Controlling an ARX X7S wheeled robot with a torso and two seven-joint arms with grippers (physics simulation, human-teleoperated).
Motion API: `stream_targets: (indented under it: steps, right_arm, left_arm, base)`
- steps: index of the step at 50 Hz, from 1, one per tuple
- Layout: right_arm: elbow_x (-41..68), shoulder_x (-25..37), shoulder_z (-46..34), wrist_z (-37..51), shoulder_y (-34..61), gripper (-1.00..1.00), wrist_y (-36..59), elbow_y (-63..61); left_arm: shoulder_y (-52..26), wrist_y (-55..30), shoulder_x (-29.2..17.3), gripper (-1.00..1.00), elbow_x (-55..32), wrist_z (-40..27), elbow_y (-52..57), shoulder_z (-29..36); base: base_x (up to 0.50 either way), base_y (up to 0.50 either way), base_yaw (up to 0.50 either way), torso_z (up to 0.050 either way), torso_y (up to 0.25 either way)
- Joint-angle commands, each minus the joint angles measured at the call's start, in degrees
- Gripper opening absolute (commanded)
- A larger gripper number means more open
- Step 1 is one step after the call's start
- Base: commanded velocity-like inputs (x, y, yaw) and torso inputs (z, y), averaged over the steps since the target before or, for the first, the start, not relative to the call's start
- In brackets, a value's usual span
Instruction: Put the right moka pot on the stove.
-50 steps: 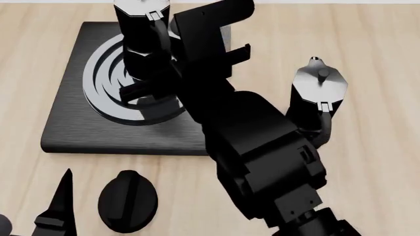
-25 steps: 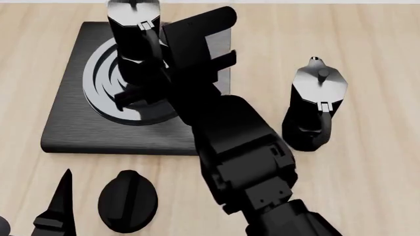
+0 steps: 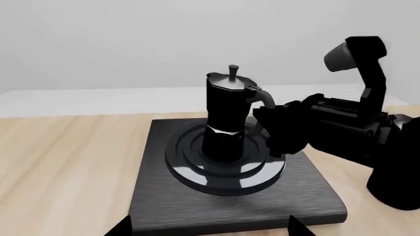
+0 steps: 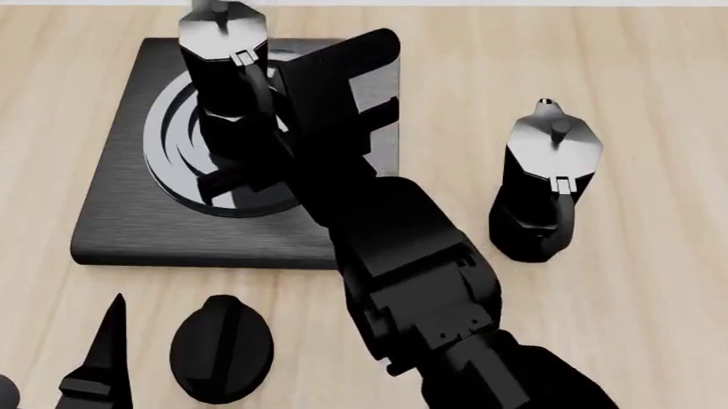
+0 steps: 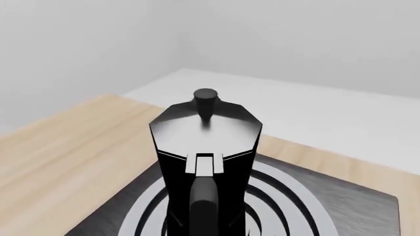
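Observation:
The right moka pot (image 4: pixel 228 60), black and faceted with a silver lid, stands upright over the middle of the stove's ring burner (image 4: pixel 182 145). Whether its base touches the burner I cannot tell. My right gripper (image 4: pixel 256 162) is shut on the pot's black handle (image 5: pixel 204 206), and in the right wrist view the lid (image 5: pixel 204 128) and knob fill the middle. The stove (image 3: pixel 196 211) is a flat black slab. My left gripper (image 3: pixel 210 231) hangs open in front of the stove's near edge with nothing between its fingers.
A second identical moka pot (image 4: pixel 548 183) stands on the wooden table (image 4: pixel 660 281), to the right of the stove. A round black knob (image 4: pixel 222 345) lies near the stove's front edge, beside one of my left fingers (image 4: pixel 105 349). My right arm (image 4: pixel 398 256) crosses the stove's right side.
My right gripper has carried the moka pot left and nearer, from the burner's right part to over its middle. The other pot and my left gripper have not moved.

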Motion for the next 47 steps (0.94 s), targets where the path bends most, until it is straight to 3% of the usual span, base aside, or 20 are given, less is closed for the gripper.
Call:
stream_targets:
  steps: [1, 14, 15, 24, 47]
  right_arm:
    - [12.0, -0.3, -13.1, 0.0, 2.6, -1.00, -7.3, 4.9]
    - [21.3, -0.3, -23.9, 0.8, 3.4, -1.00, -11.4, 7.4]
    - [21.6, -0.3, -24.3, 0.7, 3.3, 1.00, -11.6, 7.6]
    - [22.6, 0.3, -25.7, 1.3, 3.9, 1.00, -11.8, 6.0]
    - [21.9, 21.2, -27.3, 19.8, 7.8, 1.00, -6.7, -34.3]
  left_arm:
    - [-0.2, -0.1, -0.1, 1.00, -0.3, -0.3, 0.1, 0.0]
    - [-0.3, 0.1, -0.2, 1.00, -0.2, -0.2, -0.1, 0.3]
    - [-0.2, 0.2, -0.3, 1.00, -0.1, -0.2, -0.1, 0.3]
    - [-0.4, 0.2, -0.3, 1.00, -0.3, -0.3, -0.3, 0.4]
    - [-1.0, -0.2, 0.2, 1.00, -1.7, -1.3, -1.4, 0.0]
  base:
    - [0.00, 0.00, 0.00, 0.000, 0.000]
    - [0.00, 0.00, 0.00, 0.000, 0.000]
    - [0.00, 0.00, 0.00, 0.000, 0.000]
    - [0.00, 0.00, 0.00, 0.000, 0.000]
    - [0.00, 0.00, 0.00, 0.000, 0.000]
